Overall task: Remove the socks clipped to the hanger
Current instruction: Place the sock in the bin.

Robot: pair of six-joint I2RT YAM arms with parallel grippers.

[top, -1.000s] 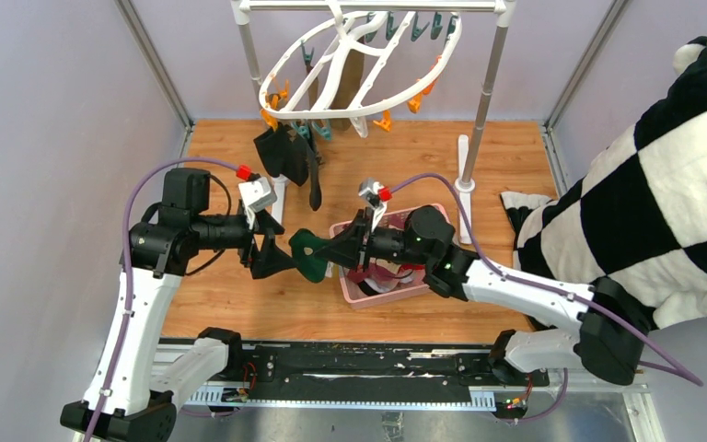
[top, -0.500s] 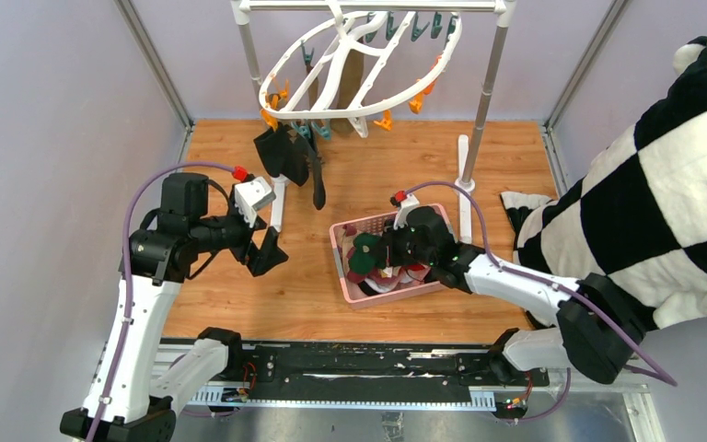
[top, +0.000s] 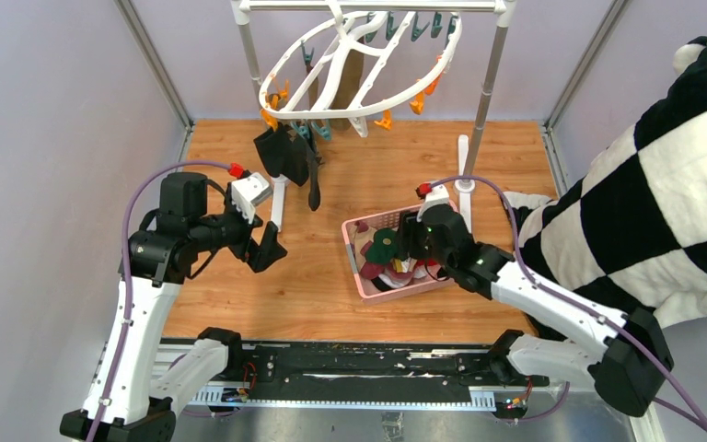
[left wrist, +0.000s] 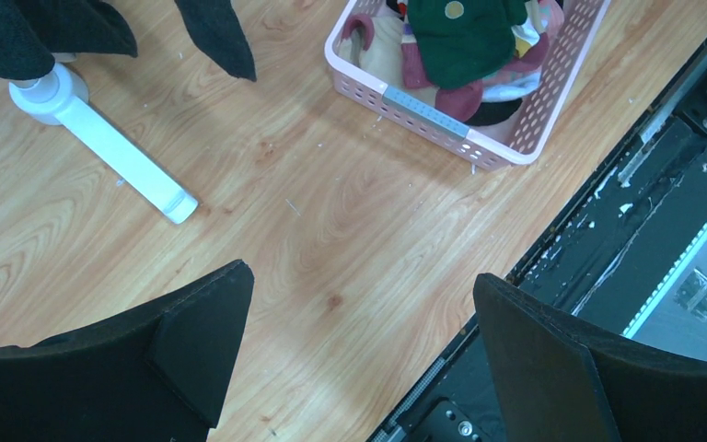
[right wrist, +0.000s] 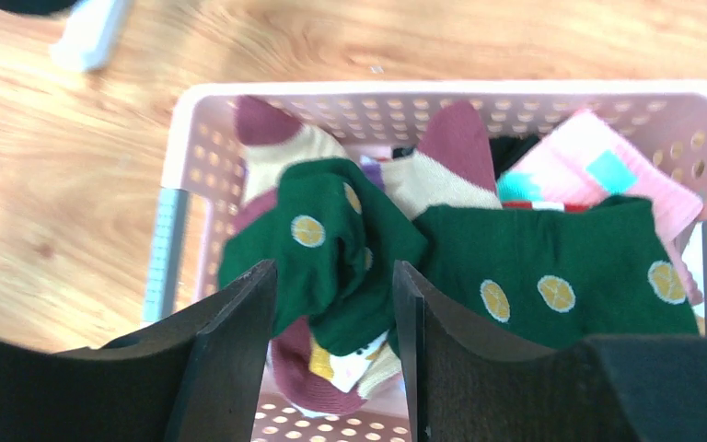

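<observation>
At 3 o'clock, checked plush cloth (top: 663, 184): black and white, the biggest thing here, spilling over the table's right edge beside my right arm.
Table (top: 239, 295): wood-grain top under everything, with my two bases at 6 o'clock.
Rack (top: 488, 83): grey pole frame at 12 o'clock. One white foot (left wrist: 110, 147) lies on the wood at 10 o'clock in my left wrist view.
Hanger (top: 350, 69): white oval frame hung tilted from the rack's top bar at 12 o'clock, with orange and teal clips round its rim.
Basket (top: 354, 262): pink and slotted, on the table near the centre, at 5 o'clock from the hanger. It is heaped with loose socks (right wrist: 442, 175) in maroon, cream and pink.
Black socks (top: 285, 152): clipped to the hanger's low end at 11 o'clock, dangling above the rack's foot, well apart from both my grippers.
Green sock (right wrist: 331, 239): dark green with yellow dots, crumpled on top of the heap in the basket. A matching sock (right wrist: 562, 267) lies at 3 o'clock from it.
Left gripper (left wrist: 359, 304): jaws spread wide with nothing between them, hovering over bare wood at 9 o'clock from the basket.
Right gripper (right wrist: 331, 313): over the basket, jaws parted by a narrow gap, with the green sock lying below the gap. I cannot tell whether my pads touch it.
</observation>
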